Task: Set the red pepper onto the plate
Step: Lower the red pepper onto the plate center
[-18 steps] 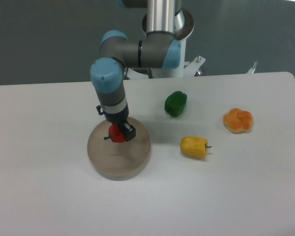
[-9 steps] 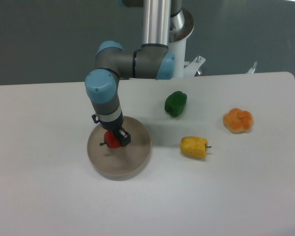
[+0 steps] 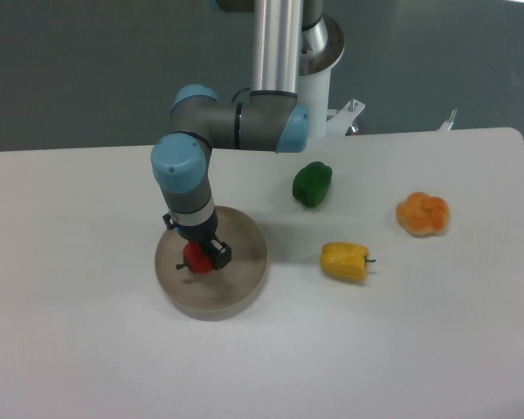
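Observation:
The red pepper (image 3: 196, 258) is small and glossy, with its dark stem pointing left. It is low over the round beige-grey plate (image 3: 236, 288) at the table's left-centre, held between the fingers of my gripper (image 3: 204, 256). The gripper comes straight down from the arm's blue-capped wrist and is shut on the pepper. Whether the pepper touches the plate's surface cannot be told from this view.
A green pepper (image 3: 312, 183) lies behind and right of the plate. A yellow pepper (image 3: 345, 261) lies right of the plate, and an orange pepper (image 3: 423, 214) sits further right. The arm's base (image 3: 306, 78) stands at the table's back edge.
My gripper has carried the red pepper a little left and downward over the plate, from the plate's upper middle toward its left-centre. The other peppers have not moved.

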